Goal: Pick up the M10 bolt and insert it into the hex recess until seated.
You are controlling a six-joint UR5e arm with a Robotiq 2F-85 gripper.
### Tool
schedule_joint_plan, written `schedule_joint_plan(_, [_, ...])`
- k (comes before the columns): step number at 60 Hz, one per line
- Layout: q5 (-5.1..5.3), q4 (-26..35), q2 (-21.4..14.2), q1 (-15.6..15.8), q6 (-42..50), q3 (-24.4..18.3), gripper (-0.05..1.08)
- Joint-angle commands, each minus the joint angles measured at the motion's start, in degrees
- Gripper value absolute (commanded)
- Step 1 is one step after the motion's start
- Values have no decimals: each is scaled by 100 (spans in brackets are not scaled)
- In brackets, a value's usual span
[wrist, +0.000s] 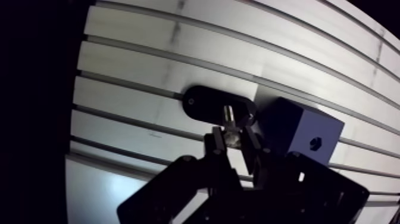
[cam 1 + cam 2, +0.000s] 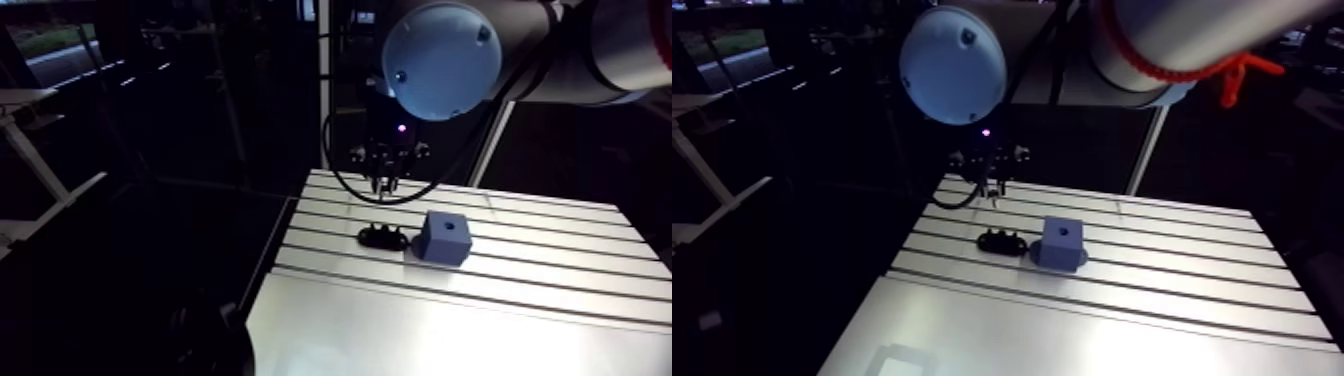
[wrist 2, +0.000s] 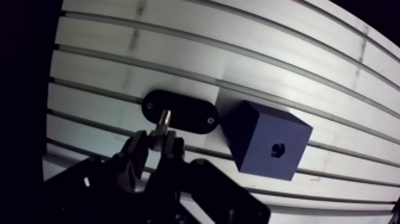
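The slotted aluminium worktop [image 2: 560, 250] has parallel grooves [image 2: 540, 232] running across its far part. The panel [image 2: 450, 335] along its near edge is smooth and bright with glare. A black oval plate [image 3: 190, 110] lies flat on the grooved part, nearer the left edge than the right. Each rounded end has a small round mark [image 3: 149, 106], screw or hole.

The arm view looks from high on the arm, some way off, down over the tabletop [image 2: 500, 330] toward its far edge. The wrist view looks down past the gripper [image 3: 158, 136], near the tabletop. Both share the blue block [image 2: 444, 237] and the black base [image 2: 383, 237].
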State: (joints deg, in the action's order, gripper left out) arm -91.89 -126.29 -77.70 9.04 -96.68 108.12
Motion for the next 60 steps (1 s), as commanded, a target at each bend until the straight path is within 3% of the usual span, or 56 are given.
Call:
schedule_joint_plan(1, [-8,639,-159,-7,69,-355,79])
schedule_joint_plan(19, [-34,1515,-325,-74,268,-738,79])
schedule_joint_plan(29, [-53,2086,-372,-517,356,-898,79])
schedule_joint_plan(36, [-53,2257,-405,-632,356,-1009,79])
schedule_joint_plan(45, [-60,2953,-409,-866,356,-1271,79])
schedule_joint_plan(60, [-17,3035,-416,-1140,356,-1352,79])
